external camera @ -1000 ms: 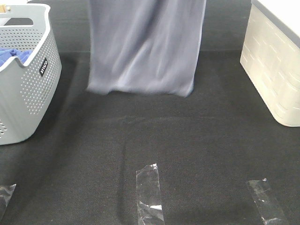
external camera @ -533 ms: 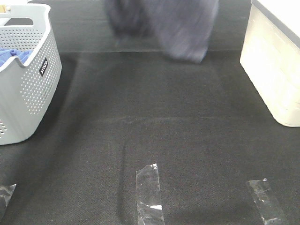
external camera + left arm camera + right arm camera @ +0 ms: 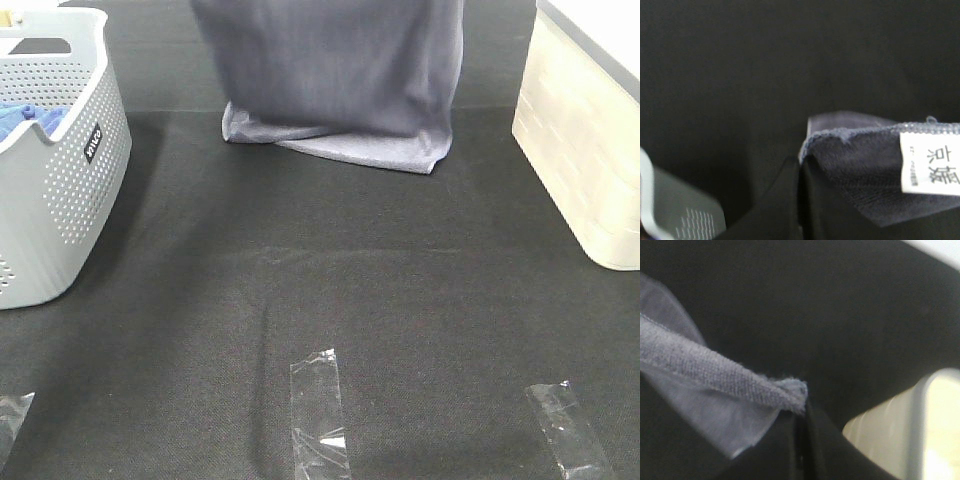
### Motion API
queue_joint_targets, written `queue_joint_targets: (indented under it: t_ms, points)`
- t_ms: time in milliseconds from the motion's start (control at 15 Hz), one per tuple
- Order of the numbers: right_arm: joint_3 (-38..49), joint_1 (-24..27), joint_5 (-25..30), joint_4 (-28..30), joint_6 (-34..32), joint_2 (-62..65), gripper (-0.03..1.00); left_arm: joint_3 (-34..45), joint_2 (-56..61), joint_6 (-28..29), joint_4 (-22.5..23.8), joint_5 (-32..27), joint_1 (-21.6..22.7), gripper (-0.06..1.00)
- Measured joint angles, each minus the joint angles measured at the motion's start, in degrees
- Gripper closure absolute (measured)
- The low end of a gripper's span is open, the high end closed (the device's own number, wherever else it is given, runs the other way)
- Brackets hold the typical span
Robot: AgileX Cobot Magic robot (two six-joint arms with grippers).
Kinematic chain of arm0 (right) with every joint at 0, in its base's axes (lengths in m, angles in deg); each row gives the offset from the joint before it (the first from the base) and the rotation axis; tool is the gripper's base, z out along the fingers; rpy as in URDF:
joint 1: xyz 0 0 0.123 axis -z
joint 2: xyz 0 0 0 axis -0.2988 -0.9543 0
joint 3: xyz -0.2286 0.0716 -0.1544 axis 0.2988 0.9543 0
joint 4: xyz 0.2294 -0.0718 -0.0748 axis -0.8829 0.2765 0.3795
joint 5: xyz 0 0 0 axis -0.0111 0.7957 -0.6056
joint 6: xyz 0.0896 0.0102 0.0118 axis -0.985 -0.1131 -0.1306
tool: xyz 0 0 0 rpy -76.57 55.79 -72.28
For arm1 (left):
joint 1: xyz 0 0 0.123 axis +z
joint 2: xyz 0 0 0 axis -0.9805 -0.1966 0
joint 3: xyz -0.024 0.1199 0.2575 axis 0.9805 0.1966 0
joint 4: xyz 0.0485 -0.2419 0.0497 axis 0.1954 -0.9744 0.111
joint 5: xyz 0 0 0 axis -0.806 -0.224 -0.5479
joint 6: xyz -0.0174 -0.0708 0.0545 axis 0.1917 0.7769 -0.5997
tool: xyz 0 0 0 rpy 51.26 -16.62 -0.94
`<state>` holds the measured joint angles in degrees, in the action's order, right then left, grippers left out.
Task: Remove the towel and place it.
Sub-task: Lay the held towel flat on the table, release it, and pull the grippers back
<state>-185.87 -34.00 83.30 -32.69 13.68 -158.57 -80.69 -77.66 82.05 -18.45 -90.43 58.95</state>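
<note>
Towel point(image 3: 335, 80), a large rectangular grey-lavender terry cloth with stitched hems, hangs as a broad sheet at the middle of the bench's far edge. Its bottom hem is spread wide and touches the black textured bench mat point(image 3: 350, 290).

Hidden or unclear:
- The top of the towel is cut off by the upper border of the high view, so neither of my grippers shows there.
- Both wrist views are soft. My fingers read as dark shapes against the dark mat, with poor edges.
- The white sewn label point(image 3: 930, 162) on the towel's hem runs out of frame. It carries printed characters, and the small print is unreadable.

Hands:
- My left gripper point(image 3: 799, 167) has its jaws together, only a thin seam between them, pinched on a hemmed corner of the towel point(image 3: 860, 175) beside the label.
- My right gripper point(image 3: 802, 412) has its jaws likewise pressed together on another hemmed corner point(image 3: 710, 367), with cloth sagging away beneath the hem.

Surroundings:
- A pale grey perforated plastic basket point(image 3: 70, 180) stands at the left edge towards the far corner, with a bright blue cloth point(image 3: 22, 118) inside.
- A cream embossed bin point(image 3: 580, 160) stands at the right edge towards the far corner.
- Clear tape strips point(image 3: 318, 405) lie along the near edge.
</note>
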Motion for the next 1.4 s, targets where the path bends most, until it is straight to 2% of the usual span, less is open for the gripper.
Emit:
queue_joint_targets:
  t_ms: [133, 267, 533, 667, 867, 1000, 1067, 1400]
  points:
    - [0.2, 0.0, 8.1, -2.6, -0.1, 0.0, 0.97, 0.0, 0.0, -1.8, -5.5, -8.5, -0.1, 0.94]
    - [0.2, 0.0, 14.1, -4.9, -0.1, 0.0, 0.97, 0.0, 0.0, -2.8, -7.3, -15.1, -0.5, 0.94]
    - [0.2, 0.0, 23.7, -7.2, -0.1, 0.0, 0.97, 0.9, 1.8, -3.2, -8.8, -17.0, -1.4, 0.94]
    - [0.3, 0.0, 24.3, -8.2, -0.1, 0.1, 0.97, 5.6, 6.1, -3.3, -8.0, -17.0, -3.0, 0.94]
    - [6.4, 0.0, 24.2, -12.4, -0.1, 4.1, 0.97, 21.9, 16.7, -2.7, -7.2, -17.1, -5.2, 0.94]
    - [18.7, 0.0, 24.2, -13.8, -0.1, 12.4, 0.97, 30.9, 22.7, -1.0, -7.0, -17.1, -6.9, 0.94]
    - [18.7, 0.0, 24.2, -13.8, -0.1, 12.4, 0.97, 30.9, 22.7, -1.0, -7.0, -17.1, -6.9, 0.94]
    - [41.4, 0.0, 24.4, -18.4, -0.1, 30.8, 0.97, 51.3, 36.8, 4.1, -7.0, -17.0, -16.3, 0.94]
